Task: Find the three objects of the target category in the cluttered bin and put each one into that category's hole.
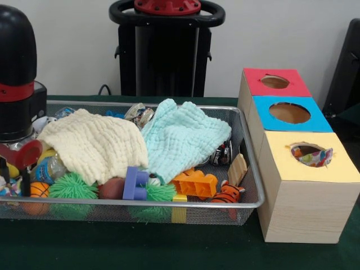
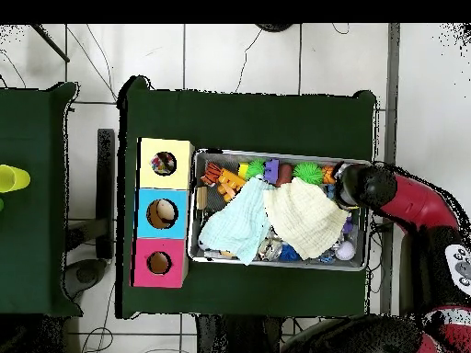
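Observation:
The wire mesh bin (image 1: pixel 140 203) is full of toys and cloths; it also shows in the overhead view (image 2: pixel 276 267). My gripper (image 1: pixel 16 169) is down in the bin's left end under the black and red arm, partly hidden by clutter. In the overhead view the arm's end (image 2: pixel 350 186) covers it. The yellow-topped hole (image 1: pixel 308 152) has a polka-dot cloth (image 1: pixel 318 158) showing inside its rim, also seen from overhead (image 2: pixel 164 165). A colourful patterned cloth shows in the bin. A plain cream cloth (image 1: pixel 93 143) and a mint-green cloth (image 1: pixel 183 138) lie over the pile.
The blue-topped hole (image 1: pixel 289 112) and the red-topped hole (image 1: pixel 275 82) stand behind the yellow one. Green spiky balls (image 1: pixel 73 185), a purple block (image 1: pixel 135 183), an orange brick (image 1: pixel 197 183) and a tiger toy (image 1: pixel 228 192) lie along the bin's near side.

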Tool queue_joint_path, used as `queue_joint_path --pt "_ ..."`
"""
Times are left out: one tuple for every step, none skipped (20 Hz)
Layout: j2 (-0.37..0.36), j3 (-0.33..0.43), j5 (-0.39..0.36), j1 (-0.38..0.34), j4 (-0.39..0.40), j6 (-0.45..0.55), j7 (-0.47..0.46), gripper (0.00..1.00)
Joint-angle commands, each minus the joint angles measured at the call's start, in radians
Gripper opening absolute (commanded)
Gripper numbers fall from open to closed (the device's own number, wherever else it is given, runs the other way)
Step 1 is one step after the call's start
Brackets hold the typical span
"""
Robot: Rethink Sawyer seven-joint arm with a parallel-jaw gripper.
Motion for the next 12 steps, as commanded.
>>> queue_joint_path --pt "0.122 0.085 -0.059 -0.01 -0.013 -0.091 -0.064 1.0" --pt "0.122 0.084 -0.061 -0.01 -0.011 -0.098 -0.062 1.0" --pt "0.122 0.084 -0.065 -0.009 -0.012 -0.106 -0.063 1.0" --pt "0.122 0.084 -0.07 -0.009 -0.013 -0.114 -0.064 1.0" --pt "0.122 0.085 -0.074 -0.009 -0.014 -0.122 -0.066 0.0" --pt "0.123 0.082 -0.076 -0.005 -0.018 -0.115 -0.069 0.0" --pt "0.122 0.085 -0.078 -0.007 -0.016 -0.115 -0.077 0.0" --pt "0.121 0.087 -0.079 -0.008 -0.015 -0.115 -0.084 0.0" --pt "0.122 0.086 -0.08 -0.006 -0.016 -0.108 -0.088 0.0" --pt "0.122 0.084 -0.08 -0.005 -0.018 -0.106 -0.09 0.0" --pt "0.122 0.084 -0.079 -0.005 -0.018 -0.105 -0.09 0.0" --pt "0.121 0.081 -0.079 -0.003 -0.018 -0.103 -0.087 0.0"
